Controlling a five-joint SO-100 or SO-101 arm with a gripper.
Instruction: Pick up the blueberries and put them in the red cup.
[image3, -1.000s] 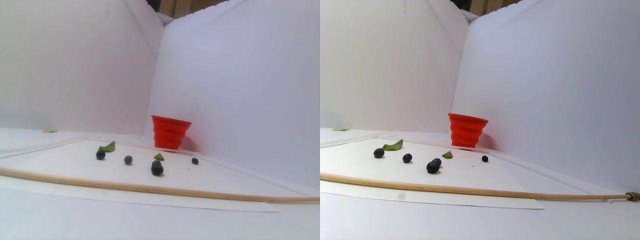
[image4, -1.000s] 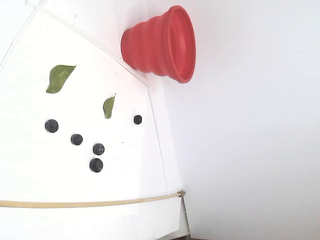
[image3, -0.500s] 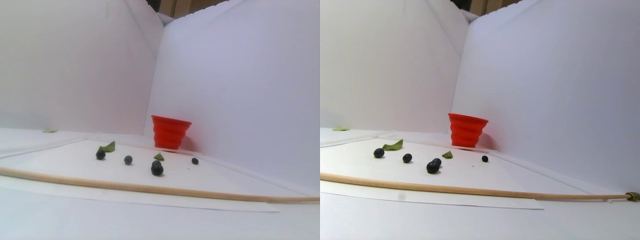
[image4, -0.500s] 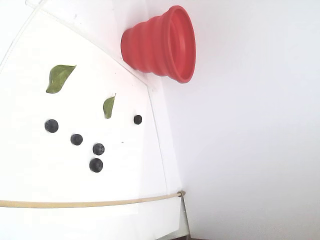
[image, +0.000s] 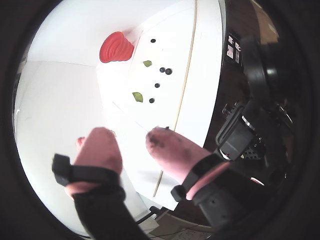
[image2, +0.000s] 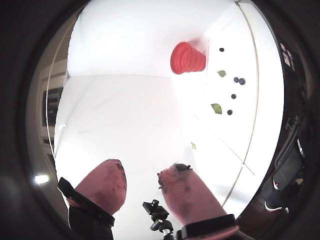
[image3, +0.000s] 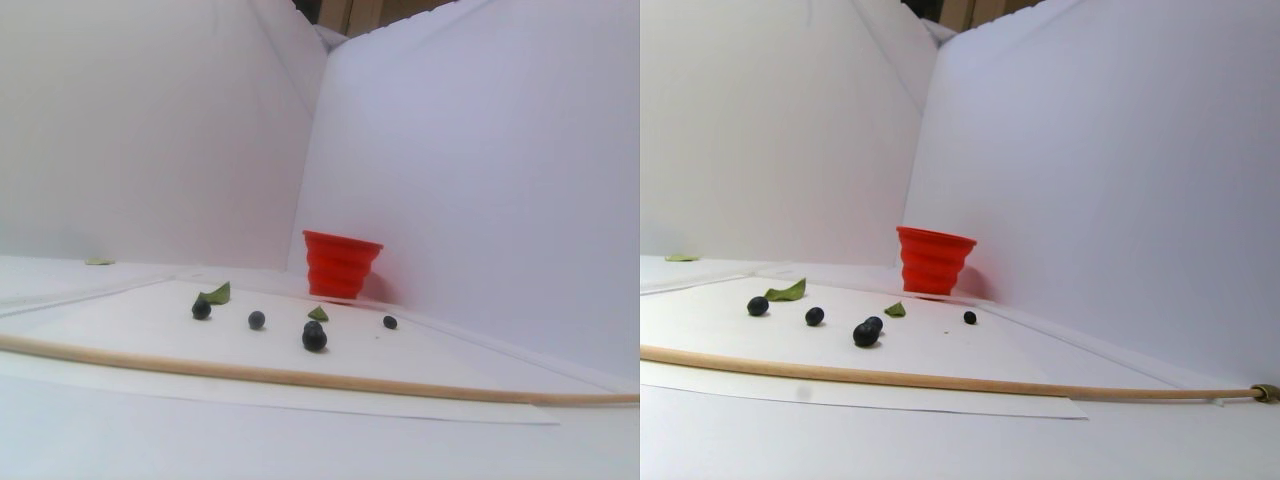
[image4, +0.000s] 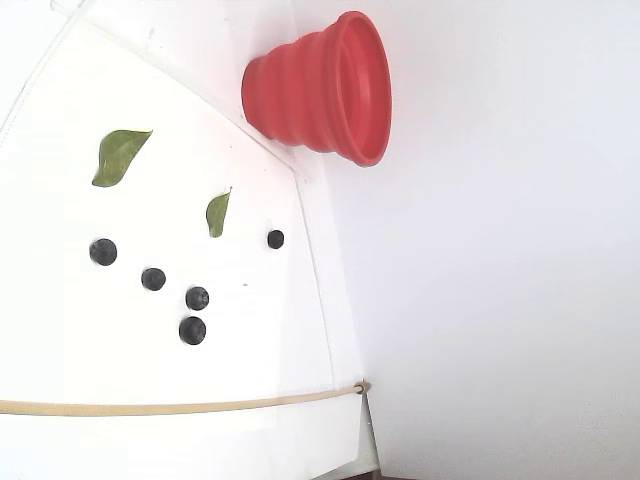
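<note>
so the gripper is up in the air and well back from everything, its two pink padded fingers spread apart with nothing between them, and you get the same spread from the other wrist view too. both pads look grubby with dark specks. all five blueberries are sitting loose on the white sheet: in the fixed view one is off by itself near the sheet's right edge, one is furthest left, one sits between, and the last two are close together, just beside each other but not touching as far as that view shows. in the stereo pair view those two overlap so you can't tell there. the red cup stands upright on its base at the far corner, right up near the white wall, well apart from the berries, and you can see partly into it from some angles here. two green leaves lie flat on the sheet, a bigger one and a smaller one, the small one between the cup and the berry cluster. a thin wooden stick runs across the near edge of the sheet, between the berries and the gripper in a wrist view.
</note>
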